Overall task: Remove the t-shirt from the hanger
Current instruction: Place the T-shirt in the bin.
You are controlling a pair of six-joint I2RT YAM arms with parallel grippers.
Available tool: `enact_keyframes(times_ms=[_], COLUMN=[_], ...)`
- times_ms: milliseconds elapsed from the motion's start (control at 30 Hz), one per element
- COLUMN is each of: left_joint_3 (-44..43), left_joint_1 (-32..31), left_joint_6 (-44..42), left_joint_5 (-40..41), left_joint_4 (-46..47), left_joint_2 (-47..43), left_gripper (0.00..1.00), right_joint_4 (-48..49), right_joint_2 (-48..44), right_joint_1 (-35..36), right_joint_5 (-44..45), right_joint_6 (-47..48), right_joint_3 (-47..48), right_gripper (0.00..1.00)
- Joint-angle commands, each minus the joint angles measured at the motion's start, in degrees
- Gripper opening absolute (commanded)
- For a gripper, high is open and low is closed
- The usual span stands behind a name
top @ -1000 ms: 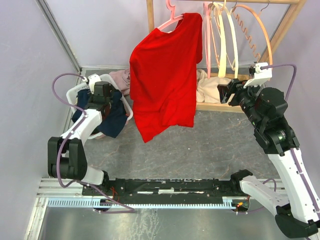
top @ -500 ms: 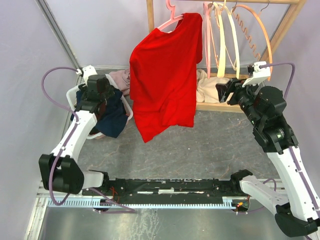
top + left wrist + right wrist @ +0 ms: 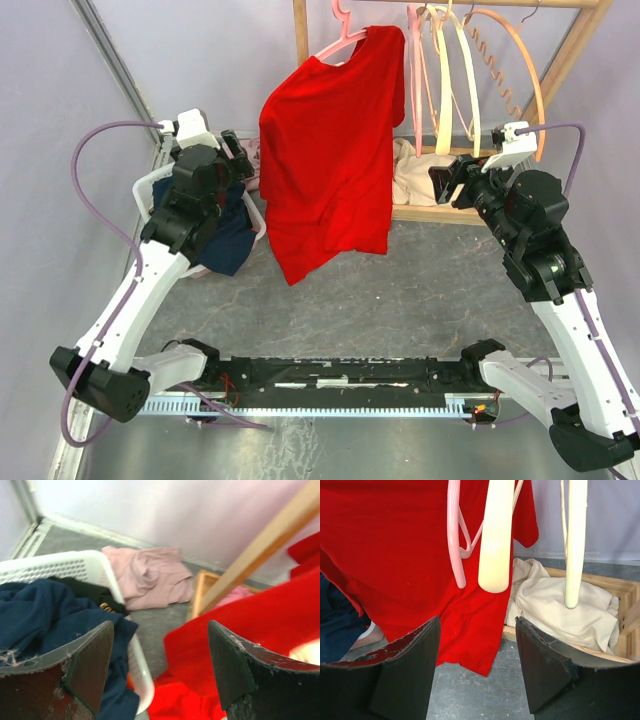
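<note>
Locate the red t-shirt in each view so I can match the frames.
Top external: red t-shirt hangs at centre, on the pink hanger.
Left wrist: lower right.
Right wrist: fills the upper left.
Shared landmark: the wooden rack.

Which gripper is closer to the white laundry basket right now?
Left. The left gripper hovers open just above the far edge of the white laundry basket, next to the red t-shirt. The right gripper, also open, is on the t-shirt's other side, near the cream cloth.
</note>
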State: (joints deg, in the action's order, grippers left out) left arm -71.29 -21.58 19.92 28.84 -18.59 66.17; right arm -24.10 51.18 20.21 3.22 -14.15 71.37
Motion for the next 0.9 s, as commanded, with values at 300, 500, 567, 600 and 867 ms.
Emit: enact_keyframes(times_ms=[300, 500, 567, 600, 867], left_joint_3=[-4.17, -5.58, -6.09, -6.54, -12.79], left_joint_1=[-1.52, -1.45, -1.51, -1.51, -1.53], left_joint_6=[-4.80, -5.62, -5.88, -6.05, -6.82], left_joint_5=[-21.39, -28.48, -30.48, -31.73, -36.46], left_joint_4=[17.31, 23.10, 24.76, 25.35, 26.94], left_joint_2=[-4.85, -0.91, 0.15, 0.71, 7.33], left_gripper=[0.83, 0.84, 0.84, 0.84, 0.84], right_joint_4=[3.46, 3.51, 3.43, 3.44, 3.92], right_joint_2=[0.41, 0.68, 0.55, 0.51, 0.48], right_joint_1=[0.05, 0.06, 0.08, 0.08, 0.01], right_joint_5=[0.46, 0.27, 0.50, 0.64, 1.00], right_joint_6=[-0.83, -1.01, -0.92, -0.84, -0.52], right_joint_3=[-0.02, 0.26, 0.14, 0.09, -0.46], right_gripper=[0.69, 0.69, 0.69, 0.69, 0.70])
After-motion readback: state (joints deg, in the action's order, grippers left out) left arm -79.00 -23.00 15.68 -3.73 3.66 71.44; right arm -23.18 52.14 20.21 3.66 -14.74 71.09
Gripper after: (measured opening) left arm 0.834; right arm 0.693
